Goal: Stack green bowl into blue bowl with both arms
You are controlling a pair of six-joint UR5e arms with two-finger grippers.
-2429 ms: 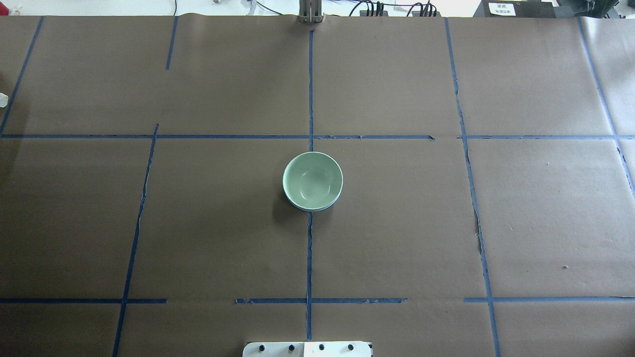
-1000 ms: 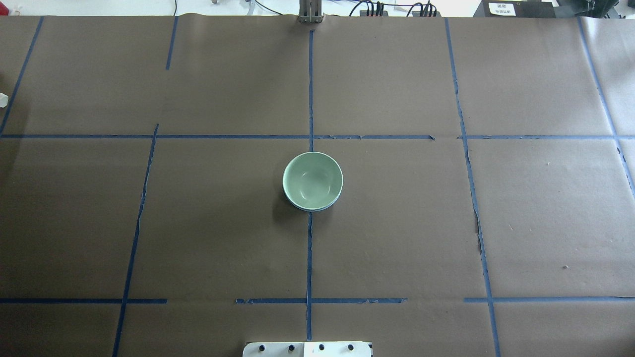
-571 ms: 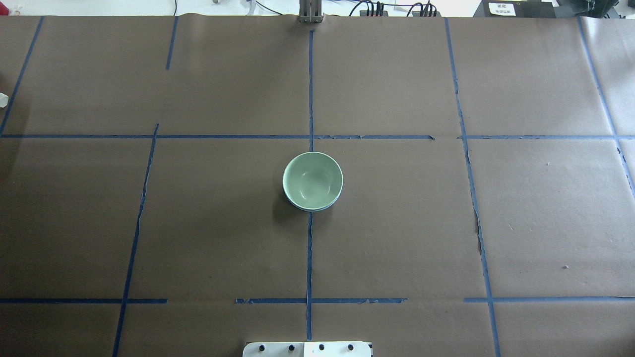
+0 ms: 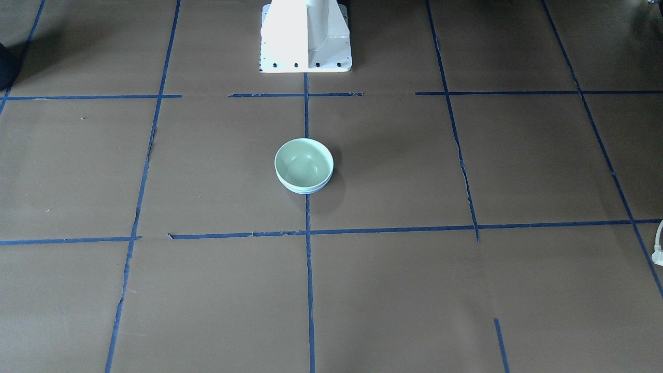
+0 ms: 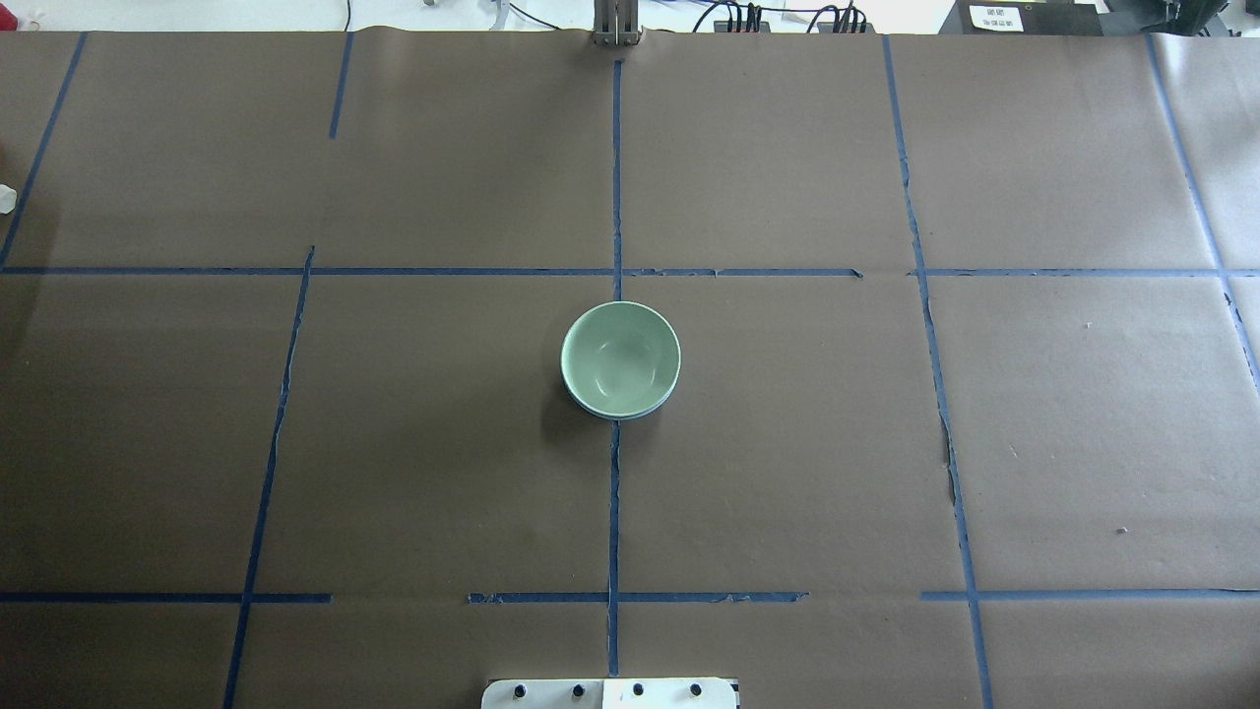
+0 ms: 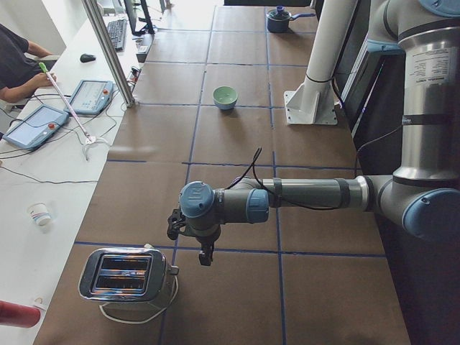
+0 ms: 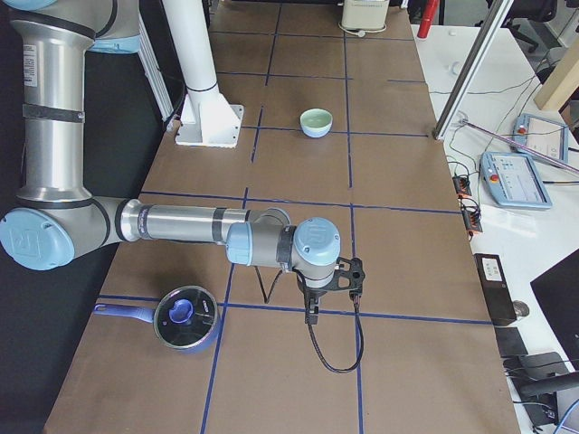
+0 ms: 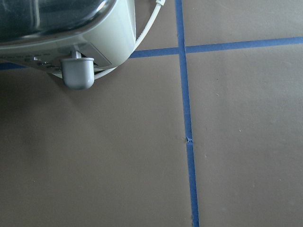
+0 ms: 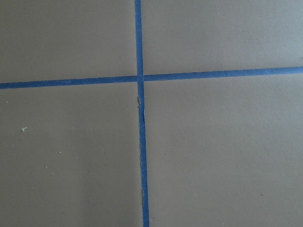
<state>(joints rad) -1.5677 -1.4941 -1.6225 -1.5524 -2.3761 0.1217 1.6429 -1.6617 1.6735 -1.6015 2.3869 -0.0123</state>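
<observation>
The green bowl [image 5: 620, 356] sits nested inside the blue bowl [image 5: 630, 416] at the table's centre; only a thin blue rim shows beneath it. The stack also shows in the front view [image 4: 303, 162] and far off in both side views [image 6: 225, 95] [image 7: 316, 119]. My left gripper [image 6: 206, 253] hangs at the table's left end, next to a toaster, far from the bowls. My right gripper [image 7: 312, 312] hangs at the right end, near a pot. Both show only in the side views, and both are open. The wrist views show the table, and the left one part of the toaster, with no fingers.
A silver toaster [image 6: 126, 277] with a white cord stands at the left end, close under the left wrist [image 8: 61, 28]. A blue lidded pot [image 7: 185, 318] stands at the right end. The white pedestal [image 4: 305, 36] stands on the near side of the bowls. An operator sits at the side bench.
</observation>
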